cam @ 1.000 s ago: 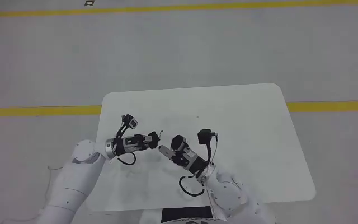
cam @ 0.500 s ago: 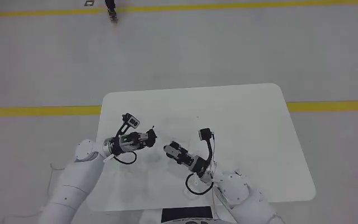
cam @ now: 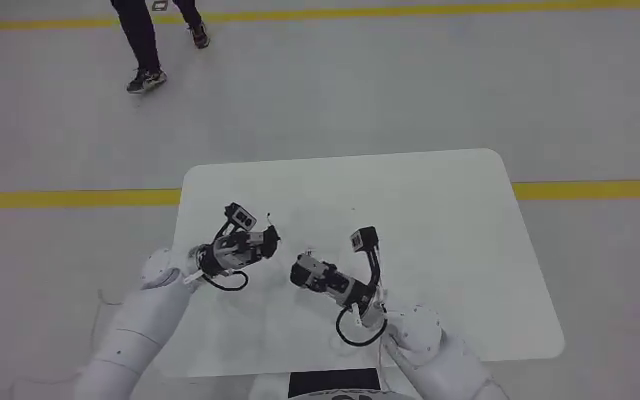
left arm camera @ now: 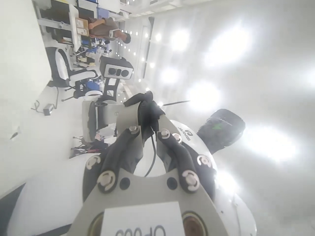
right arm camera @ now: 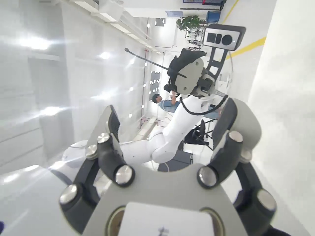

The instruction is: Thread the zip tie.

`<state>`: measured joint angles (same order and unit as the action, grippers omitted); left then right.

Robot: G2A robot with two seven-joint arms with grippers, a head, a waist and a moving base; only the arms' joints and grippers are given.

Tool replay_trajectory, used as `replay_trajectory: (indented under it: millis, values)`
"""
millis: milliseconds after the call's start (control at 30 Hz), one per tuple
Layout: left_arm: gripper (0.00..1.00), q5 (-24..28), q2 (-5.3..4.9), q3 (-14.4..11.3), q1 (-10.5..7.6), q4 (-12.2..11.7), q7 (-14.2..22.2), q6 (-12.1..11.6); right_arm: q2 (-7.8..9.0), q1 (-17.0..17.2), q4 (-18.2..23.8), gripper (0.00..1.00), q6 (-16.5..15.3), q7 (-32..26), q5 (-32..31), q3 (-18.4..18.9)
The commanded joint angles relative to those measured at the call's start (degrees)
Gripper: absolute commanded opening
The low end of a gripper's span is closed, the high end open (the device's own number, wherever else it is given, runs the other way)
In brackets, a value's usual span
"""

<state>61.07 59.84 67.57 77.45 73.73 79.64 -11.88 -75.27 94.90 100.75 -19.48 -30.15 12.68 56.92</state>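
Right wrist view: left claw [right arm camera: 173,71] clamps the zip tie [right arm camera: 147,59] above the table [cam: 450,200]; right claw [right arm camera: 169,115], also above the table, gapes wide.

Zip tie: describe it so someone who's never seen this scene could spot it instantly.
Over the white table, find the left gripper, opposite the open right gripper. The zip tie is the thin straight dark strip clamped in it, ending in a small head.

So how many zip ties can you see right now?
1. The zip tie is clamped in the left gripper, jaws shut on it, over the table. The right gripper, jaws open, holds none. Others may be hidden.
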Motion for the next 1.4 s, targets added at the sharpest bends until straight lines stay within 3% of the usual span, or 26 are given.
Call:
replay_trajectory:
  millis: [0, 367, 767, 1133, 1233, 1367]
  values:
    - [0.00, 1.75, -0.17, -0.91, -0.19, 0.14, 0.00, 0.63, 0.00, -0.27, -0.59, 1.00, 0.00, -2.06, 3.44, 0.00]
    - [0.00, 10.29, -1.94, -7.00, -2.46, -0.48, 0.00, 2.49, -0.44, -2.45, -4.14, 1.00, 0.00, -7.33, 14.22, -0.41]
    - [0.00, 13.98, -3.80, -12.74, -5.42, -2.72, 0.00, 0.41, -0.93, -2.33, -5.16, 1.00, 0.00, -8.83, 19.14, -0.02]
    - [0.00, 14.94, -3.73, -12.59, -5.13, -2.28, -1.22, 0.83, -0.93, -2.33, -5.16, 1.00, 0.00, -8.83, 19.14, -0.02]
    - [0.00, 15.40, -3.55, -12.28, -4.86, -2.37, 0.00, 0.65, -0.93, -2.33, -5.16, 1.00, 0.00, -8.83, 19.14, -0.02]
    - [0.00, 14.32, -3.49, -12.45, -4.61, -1.21, 0.00, 0.44, -0.93, -2.33, -5.16, 1.00, 0.00, -8.83, 19.14, -0.02]
